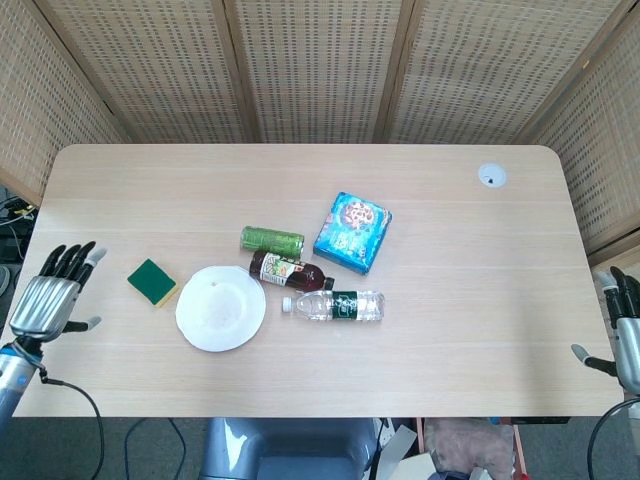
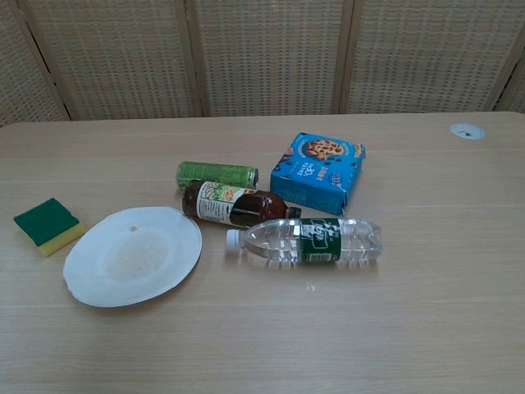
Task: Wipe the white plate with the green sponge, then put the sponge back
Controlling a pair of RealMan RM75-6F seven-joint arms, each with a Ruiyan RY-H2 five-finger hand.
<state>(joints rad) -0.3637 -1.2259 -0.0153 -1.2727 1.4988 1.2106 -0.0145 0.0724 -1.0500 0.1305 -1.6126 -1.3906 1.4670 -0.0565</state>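
The green sponge point(image 1: 152, 282) with a yellow underside lies flat on the table, just left of the white plate point(image 1: 221, 308). The chest view shows the same sponge point(image 2: 47, 224) and plate point(image 2: 133, 255). My left hand point(image 1: 55, 297) hovers over the table's left edge, fingers spread, holding nothing, a short way left of the sponge. My right hand point(image 1: 627, 335) hangs off the table's right edge, far from both, fingers apart and empty. Neither hand appears in the chest view.
Right of the plate lie a green can point(image 1: 272, 240), a brown bottle point(image 1: 290, 271) and a clear water bottle point(image 1: 334, 305). A blue cookie box point(image 1: 352, 232) sits behind them. A round white grommet point(image 1: 491, 176) marks the far right corner.
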